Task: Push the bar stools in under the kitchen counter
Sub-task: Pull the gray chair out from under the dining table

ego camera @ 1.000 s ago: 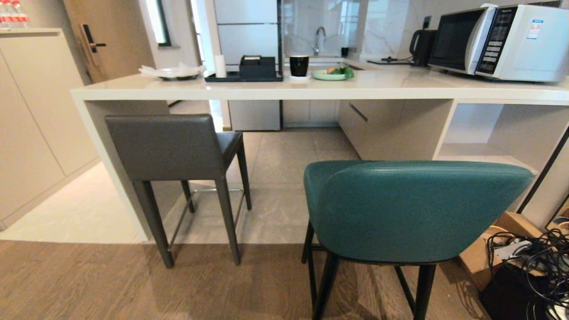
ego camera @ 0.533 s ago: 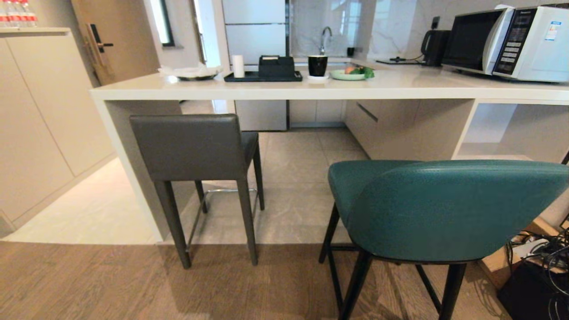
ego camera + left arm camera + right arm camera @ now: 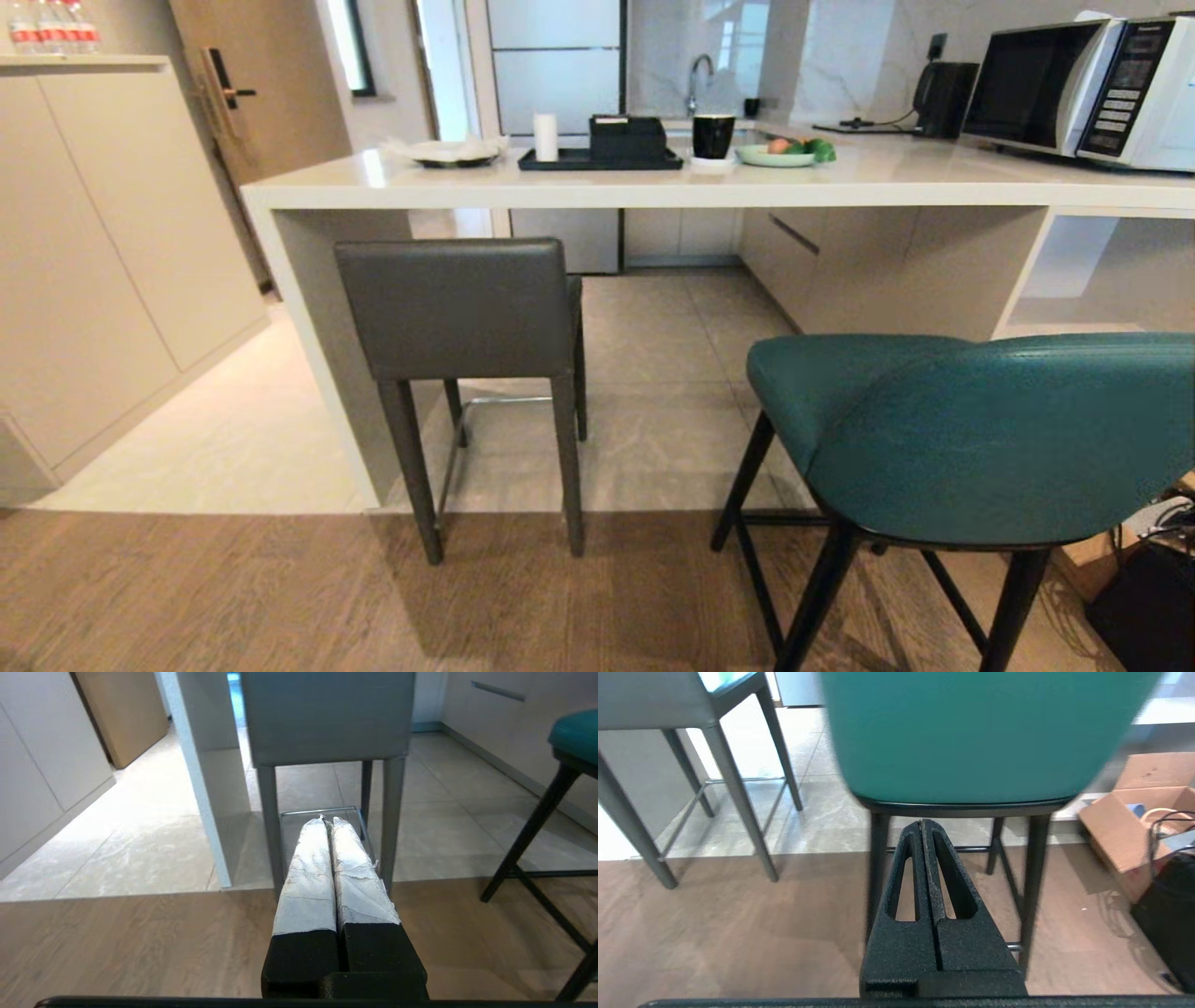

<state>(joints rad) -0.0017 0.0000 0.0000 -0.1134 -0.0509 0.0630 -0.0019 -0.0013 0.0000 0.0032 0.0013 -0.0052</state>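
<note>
While both arms sit low in front of you with nothing in their grasp, note that the left gripper [image 3: 329, 820], its fingers wrapped in white tape, is pressed fully closed and points at the dark grey stool's [image 3: 464, 308] legs, and the bare black right gripper [image 3: 923, 822] is likewise fully closed, aimed just below the teal stool's [image 3: 971, 434] seat. Nearest you, the teal stool stands well out on the wood-plank floor [image 3: 233, 597], its smooth, curved leather back toward you on thin black legs joined by slim rungs. Judged from this, it is the stool most in need of pushing. You would do well to press squarely on the broad padded back or the seat edge, not on a leg, and to keep the push straight so the stool does not twist or tip where wood meets tile. Farther on, the grey stool, flat-backed and square on tapered legs with a thin metal footrest, stands partly under the kitchen counter [image 3: 653, 191], close beside its thick white side panel; allow for that panel when aligning. Beyond, the glossy white slab carries a black tray [image 3: 602, 161], a dark cup [image 3: 713, 136], a plate of fruit [image 3: 789, 154] and a microwave [image 3: 1083, 89].
</note>
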